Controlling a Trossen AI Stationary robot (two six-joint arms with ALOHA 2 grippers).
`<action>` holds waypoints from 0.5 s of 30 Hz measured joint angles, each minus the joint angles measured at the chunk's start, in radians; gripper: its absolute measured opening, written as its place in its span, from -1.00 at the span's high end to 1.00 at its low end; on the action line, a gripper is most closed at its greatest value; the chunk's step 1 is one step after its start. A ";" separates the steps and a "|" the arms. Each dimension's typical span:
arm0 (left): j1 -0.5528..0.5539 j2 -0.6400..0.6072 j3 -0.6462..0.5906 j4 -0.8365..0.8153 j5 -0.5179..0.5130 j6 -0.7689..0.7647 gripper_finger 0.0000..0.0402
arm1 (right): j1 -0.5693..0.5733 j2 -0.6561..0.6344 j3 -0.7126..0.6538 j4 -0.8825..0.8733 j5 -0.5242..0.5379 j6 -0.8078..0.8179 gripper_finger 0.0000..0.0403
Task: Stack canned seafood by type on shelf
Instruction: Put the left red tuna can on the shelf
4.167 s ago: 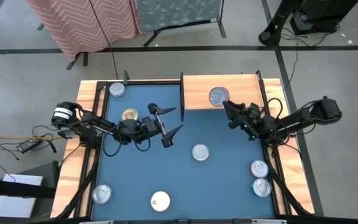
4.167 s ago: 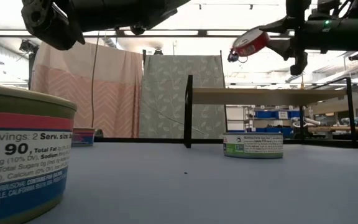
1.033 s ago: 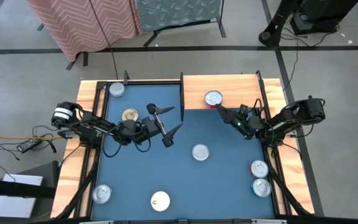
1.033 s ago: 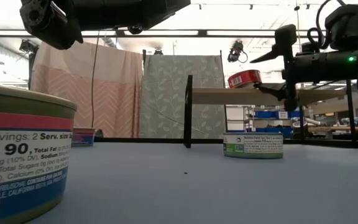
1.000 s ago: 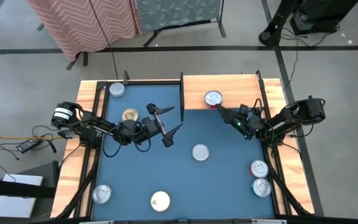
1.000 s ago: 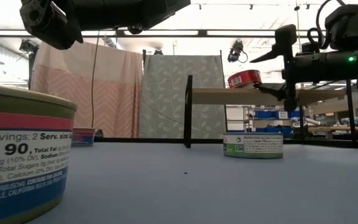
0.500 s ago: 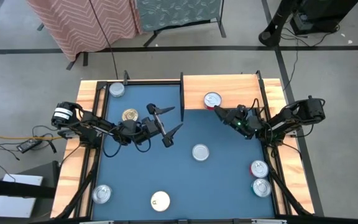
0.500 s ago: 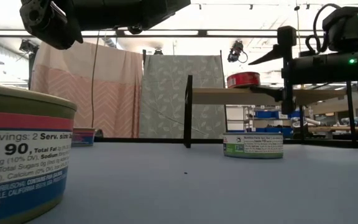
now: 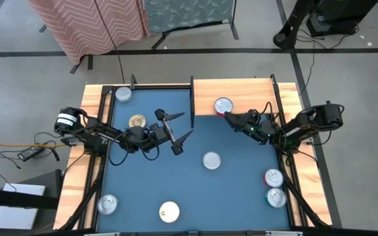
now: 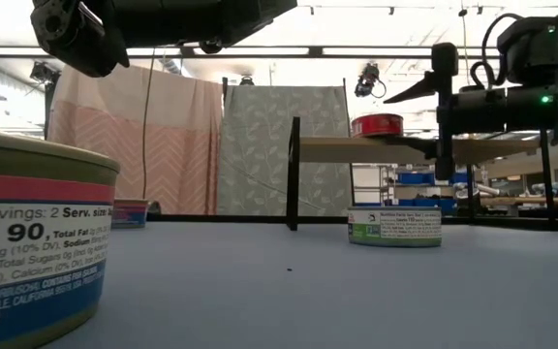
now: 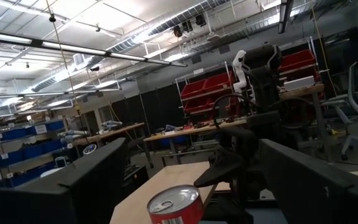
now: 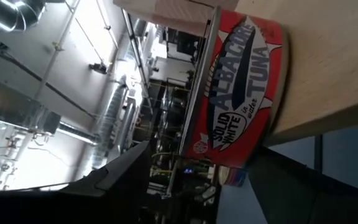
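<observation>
Red tin (image 9: 223,105) on shelf (image 9: 254,98)

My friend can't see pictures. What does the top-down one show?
A red-sided silver-lidded round tin sits on the light-wood shelf, the right claw open beside it. Seven more tins dot the blue table; the left claw hangs open.

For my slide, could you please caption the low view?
Red tuna tin resting on the wooden shelf, right gripper with open jaws beside it.
</observation>
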 joint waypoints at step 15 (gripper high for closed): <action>0.000 0.000 0.000 0.000 0.000 0.000 -0.80 | -0.093 -0.002 0.000 -0.056 -0.174 0.057 -0.33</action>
